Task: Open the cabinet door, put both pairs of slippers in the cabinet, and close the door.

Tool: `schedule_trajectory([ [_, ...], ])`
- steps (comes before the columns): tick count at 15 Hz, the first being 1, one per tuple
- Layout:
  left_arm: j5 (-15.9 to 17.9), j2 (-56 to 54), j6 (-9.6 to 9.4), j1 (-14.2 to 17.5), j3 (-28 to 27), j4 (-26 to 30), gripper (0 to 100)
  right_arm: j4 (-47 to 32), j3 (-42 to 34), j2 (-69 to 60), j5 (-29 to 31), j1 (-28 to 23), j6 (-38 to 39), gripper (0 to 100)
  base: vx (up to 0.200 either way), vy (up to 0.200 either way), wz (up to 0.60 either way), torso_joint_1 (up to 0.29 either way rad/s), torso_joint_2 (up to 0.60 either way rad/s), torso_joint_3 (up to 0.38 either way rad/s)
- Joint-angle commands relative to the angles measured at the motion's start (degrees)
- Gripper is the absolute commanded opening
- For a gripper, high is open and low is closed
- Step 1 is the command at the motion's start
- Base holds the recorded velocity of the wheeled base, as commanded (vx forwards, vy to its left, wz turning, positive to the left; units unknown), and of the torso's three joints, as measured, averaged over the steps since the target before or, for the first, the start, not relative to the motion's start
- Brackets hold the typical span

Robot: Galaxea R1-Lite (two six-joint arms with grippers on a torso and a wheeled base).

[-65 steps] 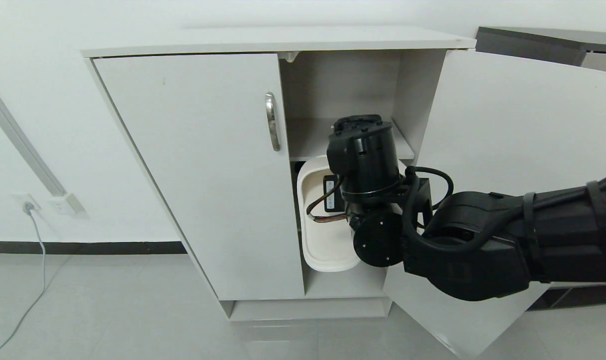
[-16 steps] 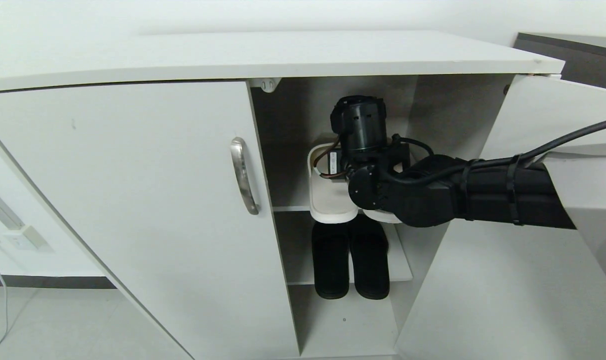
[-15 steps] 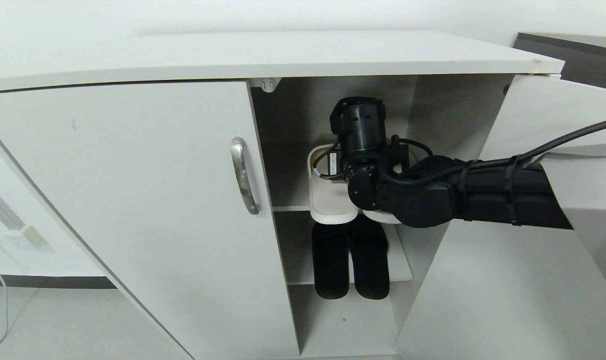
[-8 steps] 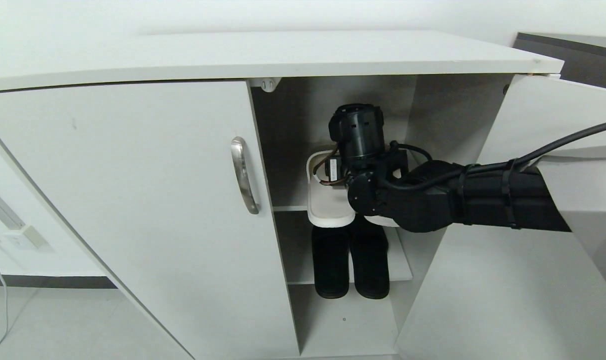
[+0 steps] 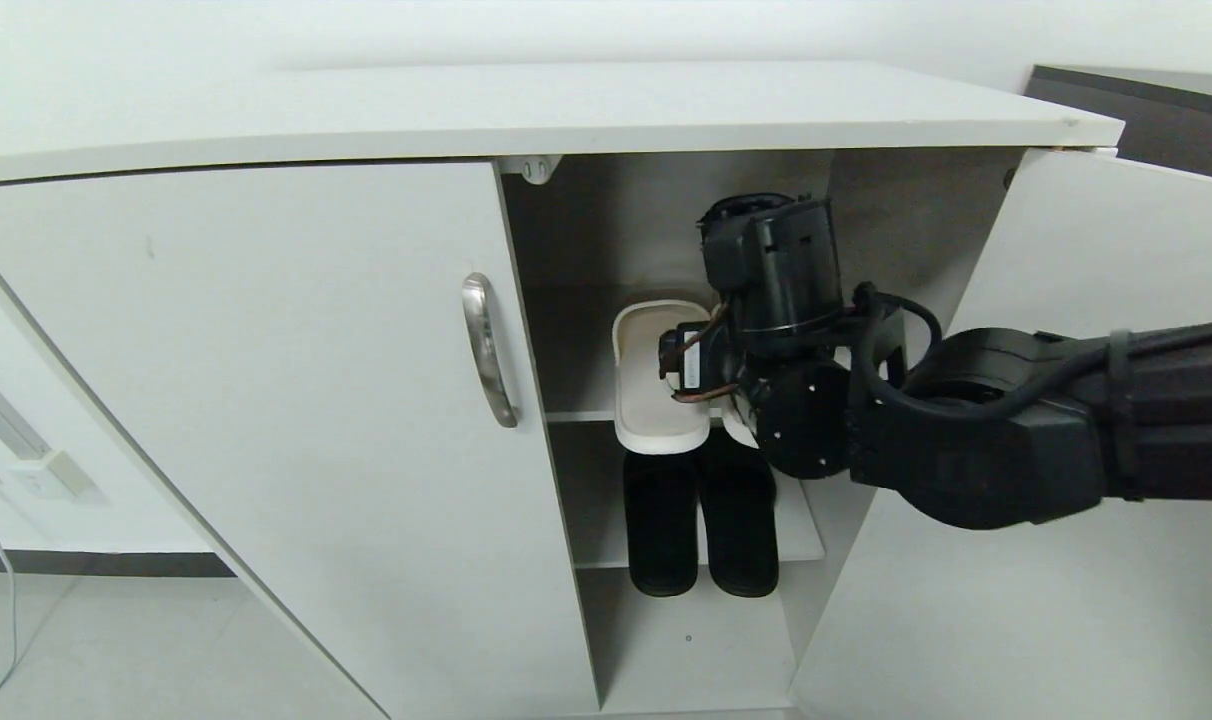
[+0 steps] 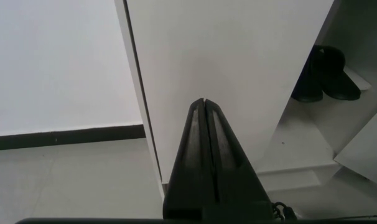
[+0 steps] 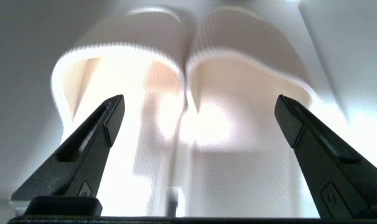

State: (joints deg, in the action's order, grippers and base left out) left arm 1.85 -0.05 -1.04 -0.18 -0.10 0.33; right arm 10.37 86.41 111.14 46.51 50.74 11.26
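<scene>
— Left gripper (image 6: 204, 107)?
— Jaws are pressed together, nothing held; it is pointed at the closed left door (image 6: 226, 50).
— Right gripper (image 7: 199, 102)?
— Jaws are spread wide, nothing gripped. The white slippers (image 7: 238, 81) are seen just beyond, side by side on the upper shelf (image 5: 578, 370). The black slippers (image 5: 701, 530) are set on the lower shelf (image 5: 804, 535).

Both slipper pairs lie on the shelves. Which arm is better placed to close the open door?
Probably right: the right gripper is open before the white slippers, beside the open door. The left gripper faces the closed door.
</scene>
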Motion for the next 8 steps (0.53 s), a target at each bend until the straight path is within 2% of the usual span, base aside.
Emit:
schedule_trajectory([
  [1, 0.0, 0.0, -0.02, 0.0, 0.0, 0.0, 0, 1.9, -11.9, -9.0, -0.5, 3.1, 0.0, 100, 0.0, 0.0, 0.0, 0.0, 0.0, 0.0],
  [5, 0.0, 0.0, -0.02, 0.0, 0.0, 0.0, 0, 13.6, -28.0, -16.0, -4.1, 5.6, -2.7, 100, 0.0, 0.0, 0.0, 0.0, 0.0, 0.0],
  [6, 0.0, 0.0, -0.02, 0.0, 0.0, 0.0, 0, 16.2, -30.9, -17.8, -6.3, 5.9, -3.5, 0, 0.0, 0.0, 0.0, 0.0, 0.0, 0.0],
  [8, 0.0, 0.0, -0.02, 0.0, 0.0, 0.0, 0, 18.5, -34.1, -19.9, -8.0, 5.9, -3.5, 0, 0.0, 0.0, 0.0, 0.0, 0.0, 0.0],
])
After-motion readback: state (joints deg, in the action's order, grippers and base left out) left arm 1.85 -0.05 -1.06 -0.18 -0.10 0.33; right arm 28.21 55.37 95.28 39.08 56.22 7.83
